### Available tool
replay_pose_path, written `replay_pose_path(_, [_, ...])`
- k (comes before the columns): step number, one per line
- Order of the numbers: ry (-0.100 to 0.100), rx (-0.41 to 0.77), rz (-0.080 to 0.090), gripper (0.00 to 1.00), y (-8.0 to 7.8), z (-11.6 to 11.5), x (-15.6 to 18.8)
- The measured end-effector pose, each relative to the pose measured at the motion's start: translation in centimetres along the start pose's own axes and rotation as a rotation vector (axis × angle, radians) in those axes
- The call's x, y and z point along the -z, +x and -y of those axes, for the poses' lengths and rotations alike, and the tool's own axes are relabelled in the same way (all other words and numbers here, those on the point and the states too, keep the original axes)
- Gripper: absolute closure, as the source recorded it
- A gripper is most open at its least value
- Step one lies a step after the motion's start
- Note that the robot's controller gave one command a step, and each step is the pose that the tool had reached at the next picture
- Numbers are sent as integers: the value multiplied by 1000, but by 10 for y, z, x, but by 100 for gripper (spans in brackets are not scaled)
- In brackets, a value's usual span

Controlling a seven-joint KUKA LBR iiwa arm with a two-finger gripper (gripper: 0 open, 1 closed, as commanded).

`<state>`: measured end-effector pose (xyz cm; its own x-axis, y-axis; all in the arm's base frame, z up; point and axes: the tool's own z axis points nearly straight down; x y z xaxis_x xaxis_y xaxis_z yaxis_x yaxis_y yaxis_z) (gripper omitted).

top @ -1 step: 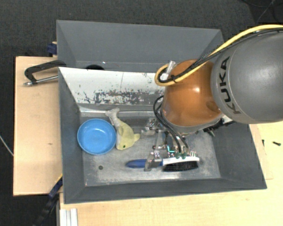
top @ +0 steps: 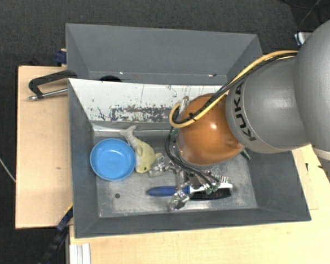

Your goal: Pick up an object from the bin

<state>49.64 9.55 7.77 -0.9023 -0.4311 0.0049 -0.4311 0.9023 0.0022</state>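
Big smooth grey arm, blk "KUKA" lettering on side. Glossy orange dome cover at wrist. Yellow cable loops over it; blk cables bunched alongside. Silvery metal gripper underneath.

Small blue oblong obj, lying flat, lengthwise along front of bin, right end at tool

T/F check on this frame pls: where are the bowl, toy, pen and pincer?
1. The blue bowl sits at the left of the bin. True.
2. A pale yellow toy lies just right of the bowl. True.
3. The pincer is over the bowl. False: it is right of the bowl, near the front wall, beside a blue pen.
4. The pen lies along the back wall. False: it lies near the front wall.
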Motion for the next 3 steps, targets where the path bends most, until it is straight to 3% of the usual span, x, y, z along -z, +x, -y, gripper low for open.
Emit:
replay_pose_path(1, [1,-2,4,100,-1,1,2])
replay_pose_path(2, [4,49,19,100,-25,-11,94])
replay_pose_path(3, [7,-35,19,100,-18,42,216])
